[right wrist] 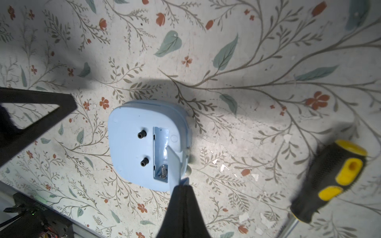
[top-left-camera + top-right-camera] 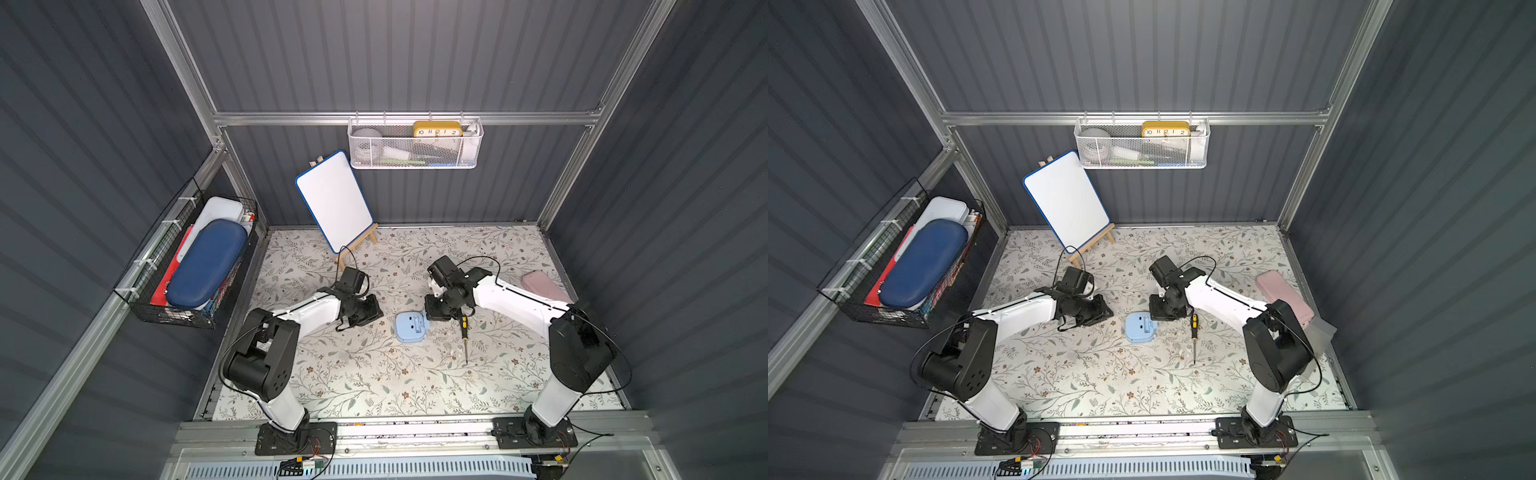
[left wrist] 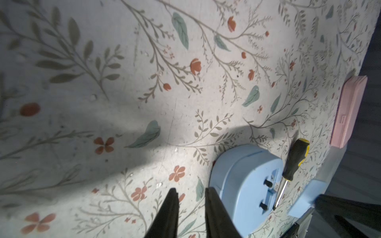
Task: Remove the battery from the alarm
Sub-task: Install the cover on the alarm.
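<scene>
The light-blue alarm (image 2: 409, 328) (image 2: 1140, 328) lies face down on the flowered mat, plain back up. Its battery bay (image 1: 159, 142) stands uncovered and shows only a spring at one end. The battery shows in no view. My right gripper (image 1: 183, 185) (image 2: 436, 311) is shut on the small flat light-blue cover piece (image 1: 174, 164), held tilted over the bay's edge. My left gripper (image 3: 191, 190) (image 2: 363, 311) hovers low beside the alarm (image 3: 243, 185), its fingers apart with only mat between them.
A black-and-yellow screwdriver (image 2: 464, 332) (image 1: 329, 181) lies just right of the alarm. A pink case (image 2: 544, 284) rests at the mat's right edge. A small whiteboard on an easel (image 2: 334, 199) stands at the back left. Wire baskets hang on the back wall (image 2: 415, 162) and the left wall (image 2: 166, 307).
</scene>
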